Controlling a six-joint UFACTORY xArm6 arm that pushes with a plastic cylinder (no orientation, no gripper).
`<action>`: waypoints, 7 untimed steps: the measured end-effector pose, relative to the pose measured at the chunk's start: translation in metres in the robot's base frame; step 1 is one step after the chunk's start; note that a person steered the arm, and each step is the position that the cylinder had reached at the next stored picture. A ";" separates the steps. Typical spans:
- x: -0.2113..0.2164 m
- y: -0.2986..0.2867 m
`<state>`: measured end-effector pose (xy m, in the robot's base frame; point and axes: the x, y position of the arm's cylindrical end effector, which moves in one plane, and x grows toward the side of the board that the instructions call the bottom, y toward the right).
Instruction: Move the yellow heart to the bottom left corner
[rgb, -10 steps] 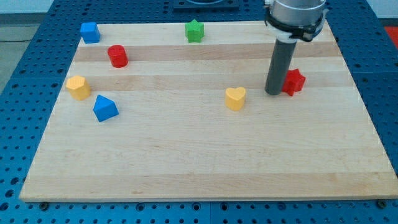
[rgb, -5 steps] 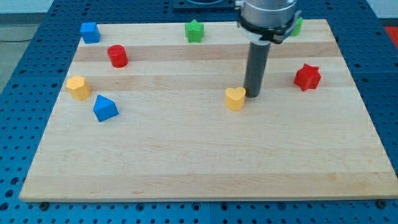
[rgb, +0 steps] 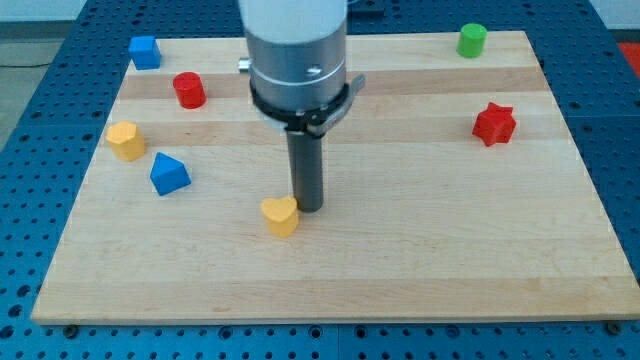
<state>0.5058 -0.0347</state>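
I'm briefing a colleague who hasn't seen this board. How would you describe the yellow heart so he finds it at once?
Start at the wooden board and find the dark rod coming down near its middle. My tip rests against the upper right side of the yellow heart. The other yellow block, near the view's left edge, has no heart notch and lies far from the rod.

Robotics lab: wood board (rgb: 420, 270) on blue perforated bench (rgb: 610, 110).

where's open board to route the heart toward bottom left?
Bare: the strip from the yellow heart to the view's bottom-left corner, below the blue triangular block. Crowded: view's left edge higher up, with yellow block and red cylinder. My tip touches the heart's right.
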 end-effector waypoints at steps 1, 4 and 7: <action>0.022 -0.015; 0.065 -0.067; 0.075 -0.114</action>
<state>0.5811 -0.1489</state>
